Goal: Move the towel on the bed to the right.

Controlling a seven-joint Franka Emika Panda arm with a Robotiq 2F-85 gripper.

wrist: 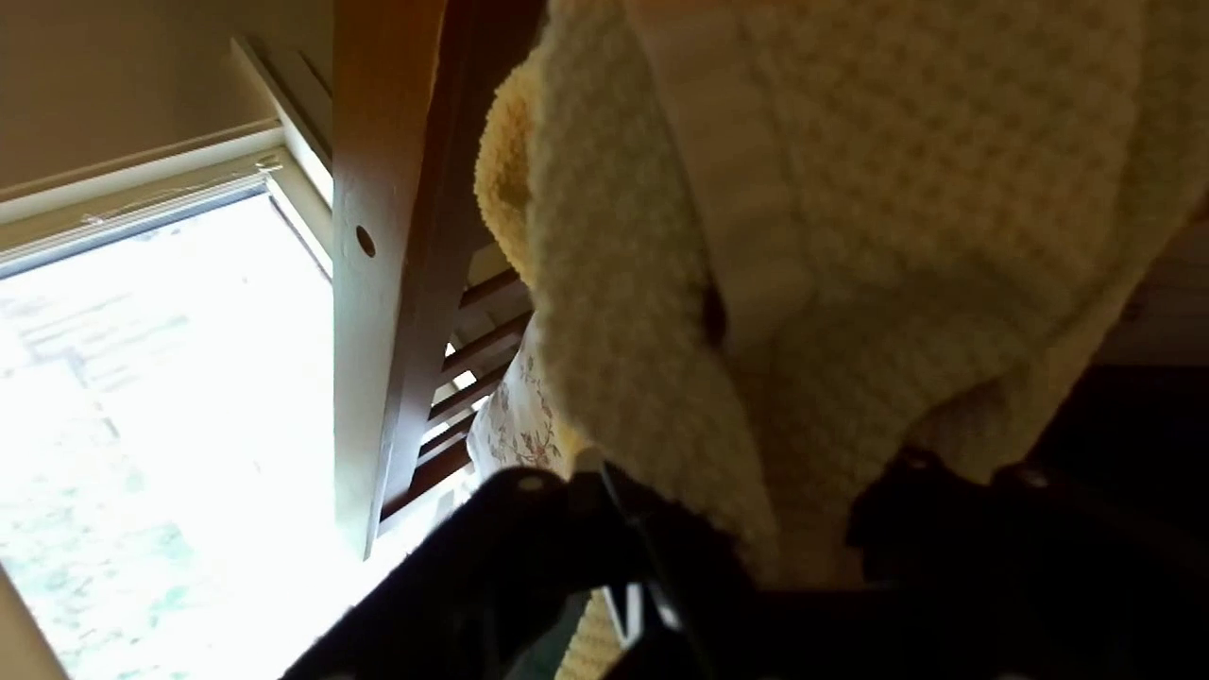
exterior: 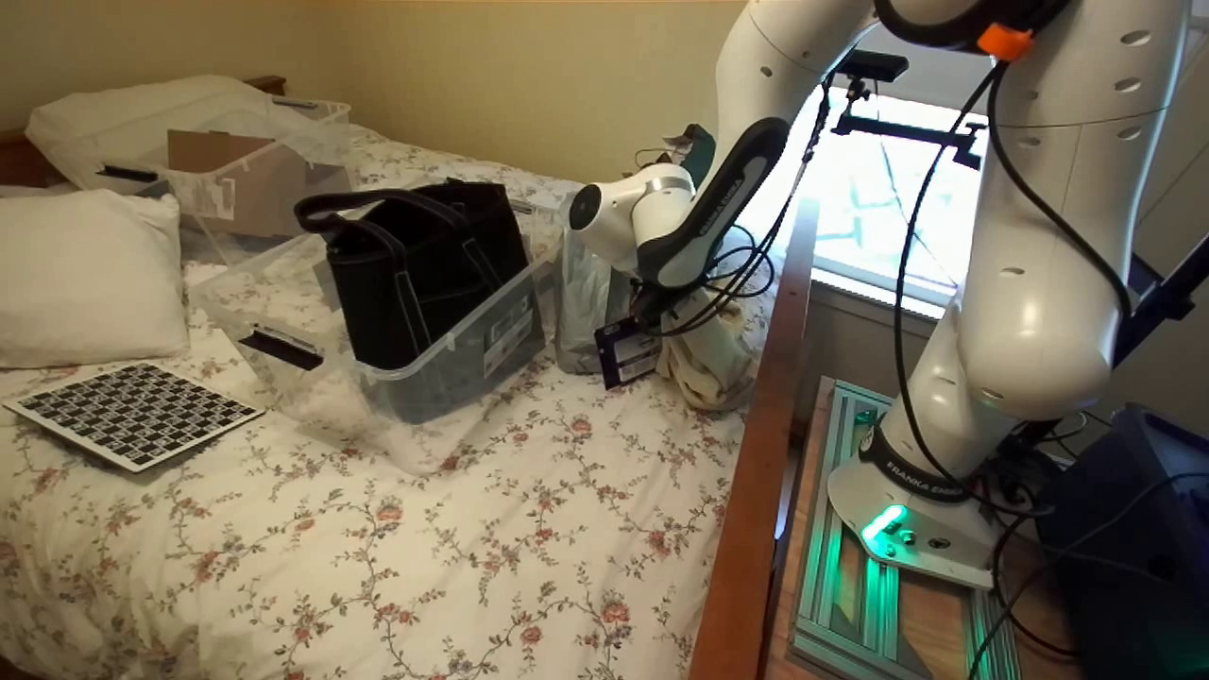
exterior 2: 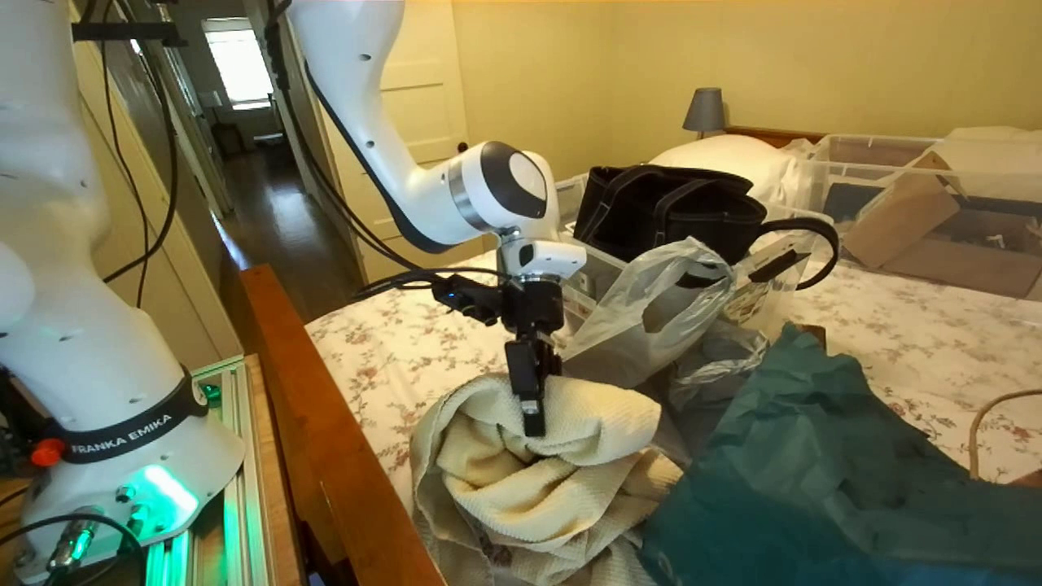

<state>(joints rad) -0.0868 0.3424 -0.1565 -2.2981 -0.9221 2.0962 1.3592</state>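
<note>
Wrist view is mostly cream towel (wrist: 926, 189), running right down to the gripper (wrist: 808, 557). Way too dark there to say if it's pinching the towel or not, so can't tell. In an exterior view the towel sits bunched up on the bed (exterior 2: 407, 350), right next to the wooden rail (exterior 2: 326, 407), with the gripper pointing down into the folds.

Readable stuff: FRANKA EMIKA on the black collar (exterior 2: 122, 431) of the robot's base (exterior 2: 106, 480), legible in both exterior views, and again on the dark panel (exterior: 720, 208) along the arm (exterior: 765, 85) in an exterior view. The clear bin (exterior: 444, 347) with the black bag (exterior: 425, 274) standing in it has a white label (exterior: 508, 335), but the print's too small for me. Same deal with the little dark box (exterior: 614, 351) near the towel, its pale patch (exterior: 638, 365) is mush. The checkered board (exterior: 135, 416) on the bed is just black and white pattern.
</note>
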